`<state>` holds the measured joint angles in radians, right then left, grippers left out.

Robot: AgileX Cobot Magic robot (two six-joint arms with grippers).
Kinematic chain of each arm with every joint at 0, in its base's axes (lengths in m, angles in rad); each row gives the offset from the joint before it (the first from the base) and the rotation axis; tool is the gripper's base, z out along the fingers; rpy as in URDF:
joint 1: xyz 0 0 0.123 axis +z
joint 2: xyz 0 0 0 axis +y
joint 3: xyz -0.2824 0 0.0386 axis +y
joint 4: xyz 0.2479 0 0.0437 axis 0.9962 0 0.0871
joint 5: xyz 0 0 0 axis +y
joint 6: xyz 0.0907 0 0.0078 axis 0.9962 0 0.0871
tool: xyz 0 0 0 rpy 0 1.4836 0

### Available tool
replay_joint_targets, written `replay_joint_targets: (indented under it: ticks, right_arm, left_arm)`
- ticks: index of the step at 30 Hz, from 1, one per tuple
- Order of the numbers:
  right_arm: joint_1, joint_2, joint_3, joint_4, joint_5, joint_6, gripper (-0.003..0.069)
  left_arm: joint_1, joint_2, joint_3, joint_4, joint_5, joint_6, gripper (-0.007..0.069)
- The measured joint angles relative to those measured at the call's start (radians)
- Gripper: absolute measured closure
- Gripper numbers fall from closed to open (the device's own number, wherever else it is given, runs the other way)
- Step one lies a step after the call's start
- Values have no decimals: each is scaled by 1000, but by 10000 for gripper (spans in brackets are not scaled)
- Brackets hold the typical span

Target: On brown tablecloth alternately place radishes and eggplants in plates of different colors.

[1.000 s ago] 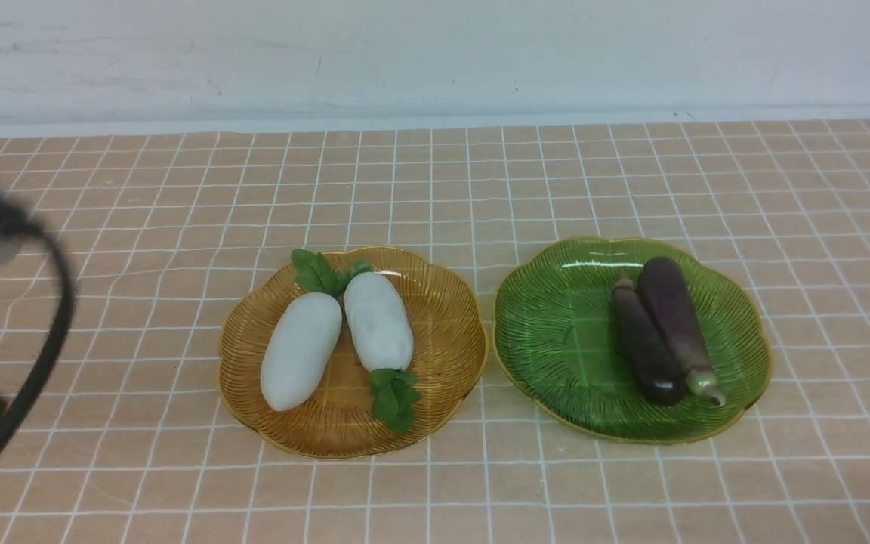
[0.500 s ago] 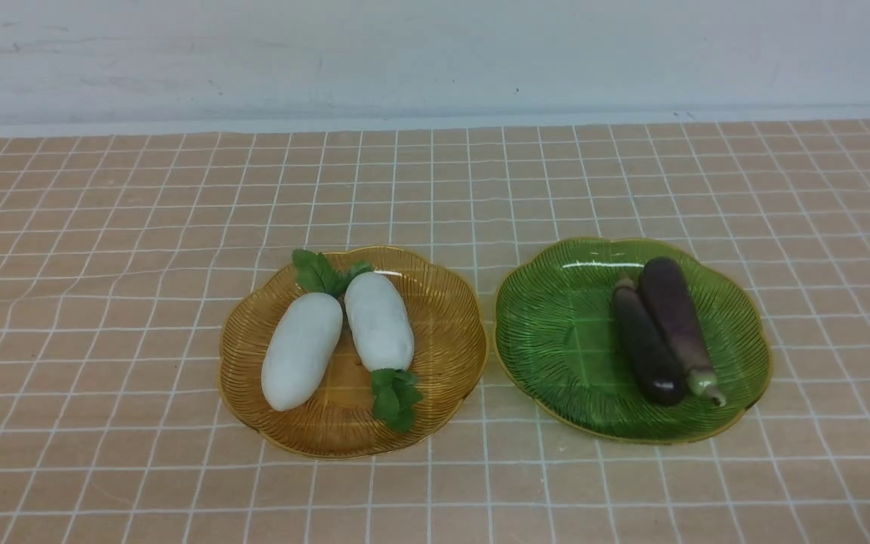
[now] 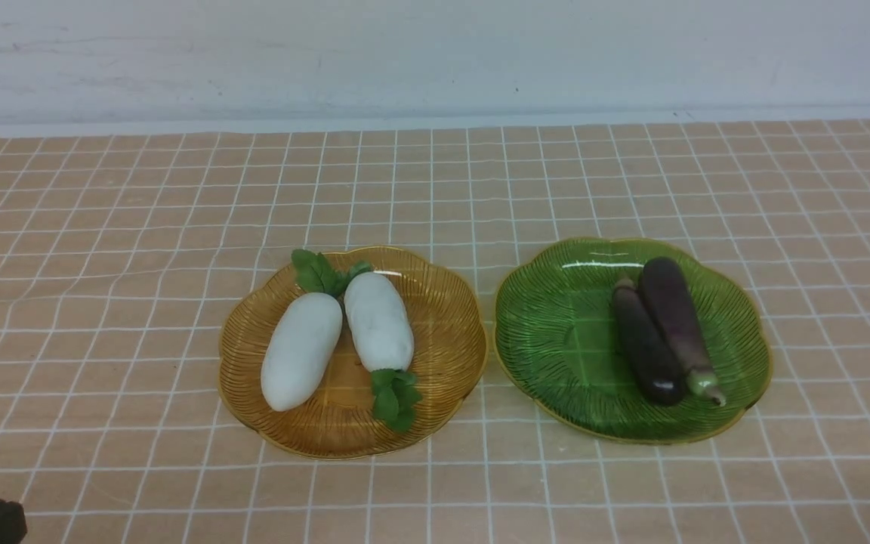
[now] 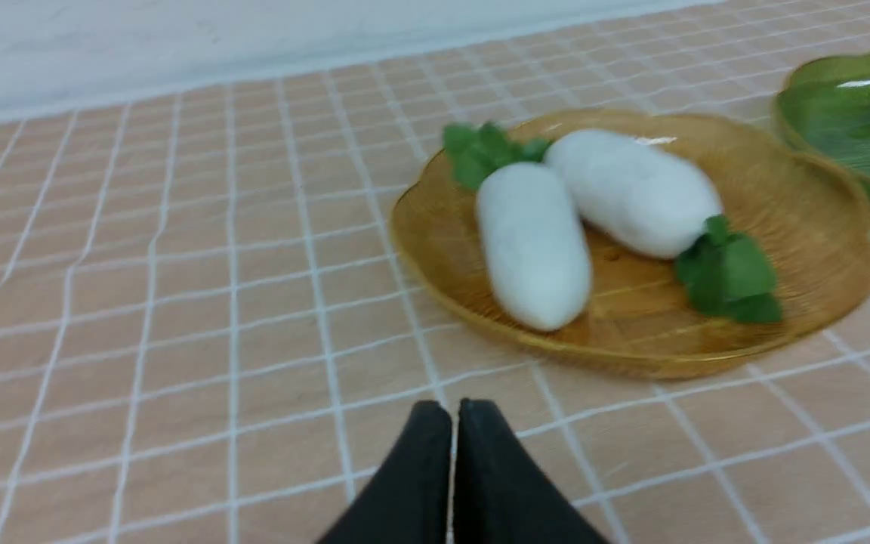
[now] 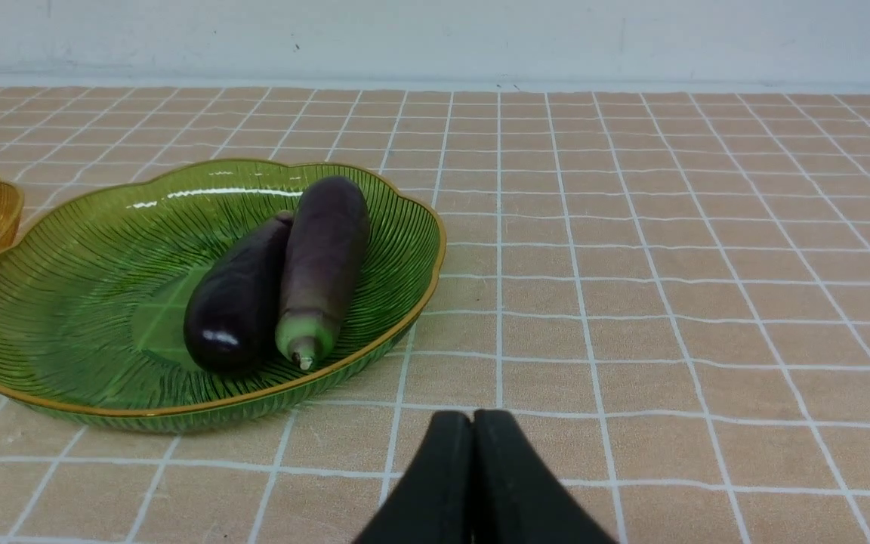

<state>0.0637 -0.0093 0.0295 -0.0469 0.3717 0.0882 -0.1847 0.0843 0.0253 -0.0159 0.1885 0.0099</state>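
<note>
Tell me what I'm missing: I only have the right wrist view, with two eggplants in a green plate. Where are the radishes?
Observer: Both radishes lie side by side in the amber plate, on the robot's left of the green plate.
Operator: Do their leaves point the same way?
Observer: No. One radish's leaves point toward the far wall, the other's toward the robot.
Operator: What is the left gripper doing?
Observer: The left gripper is shut and empty, above the brown tablecloth, short of the amber plate.
Operator: Anything left loose on the cloth?
Observer: No vegetables; none lies outside the plates.
</note>
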Motion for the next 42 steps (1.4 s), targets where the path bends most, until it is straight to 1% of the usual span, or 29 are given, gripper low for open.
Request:
replay_joint_targets:
  ticks: [6, 10, 11, 16, 23, 42]
  right_arm:
    - [0, 0, 0, 1, 1, 0, 676]
    - [0, 0, 0, 1, 1, 0, 676]
    - [0, 0, 0, 1, 1, 0, 676]
    - [0, 0, 0, 1, 1, 0, 676]
    - [0, 0, 0, 2, 1, 0, 676]
    - [0, 0, 0, 2, 1, 0, 676]
  left_arm:
    - [113, -87, 4, -36, 16, 35, 628]
    - [185, -96, 4, -41, 87, 36, 628]
    - [189, -96, 4, -42, 103, 36, 628]
    - [191, -96, 4, -37, 172, 36, 628]
    - [165, -96, 5, -31, 177, 37, 628]
    - [164, -96, 5, -31, 181, 37, 628]
